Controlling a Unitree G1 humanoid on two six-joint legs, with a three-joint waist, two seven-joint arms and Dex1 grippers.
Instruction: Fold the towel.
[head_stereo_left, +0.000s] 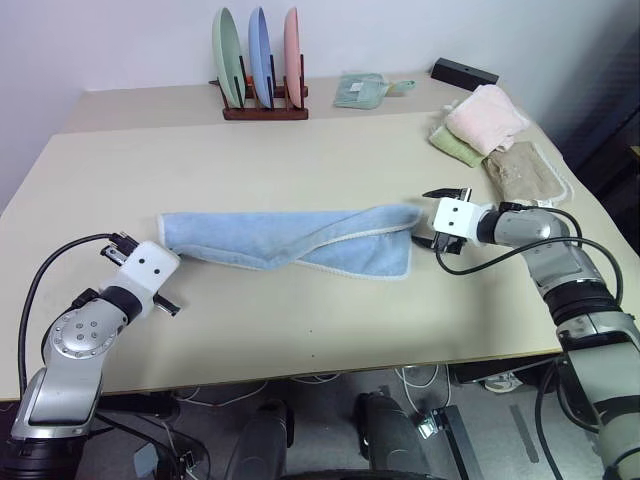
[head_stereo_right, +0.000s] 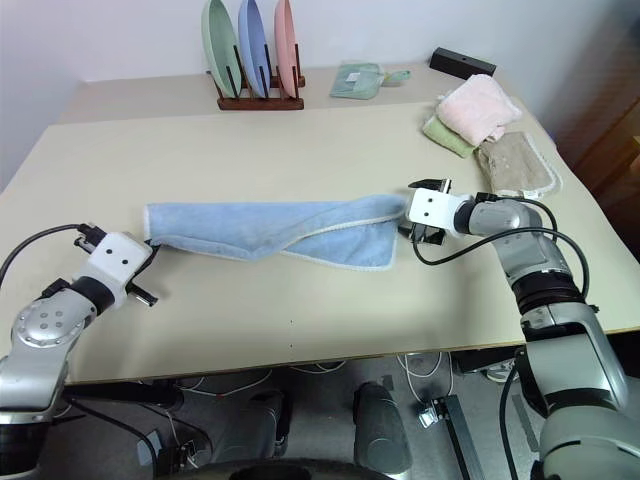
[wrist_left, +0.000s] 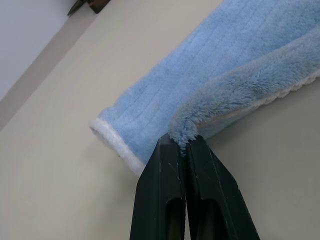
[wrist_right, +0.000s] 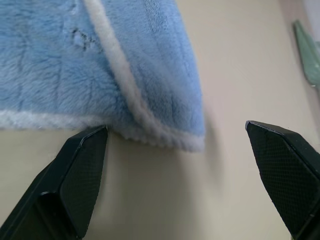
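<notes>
Left gripper (wrist_left: 182, 150) clamped tight on the towel (head_stereo_left: 290, 240), pinching a fold at its near-left end, the whitish hem curling just beside the fingers. From there the towel stretches as a long rumpled band across the desk (head_stereo_left: 300, 330) to the right gripper (wrist_right: 175, 150), whose fingers stand wide apart, straddling the hemmed corner without touching. Bare desk lies open beyond the towel, up to the plate rack (head_stereo_left: 262, 95).

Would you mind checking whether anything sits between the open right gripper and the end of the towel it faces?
Nothing visible does. The right gripper stands open just off the towel, with only bare table between them. The left gripper is shut on the towel's other end.
</notes>
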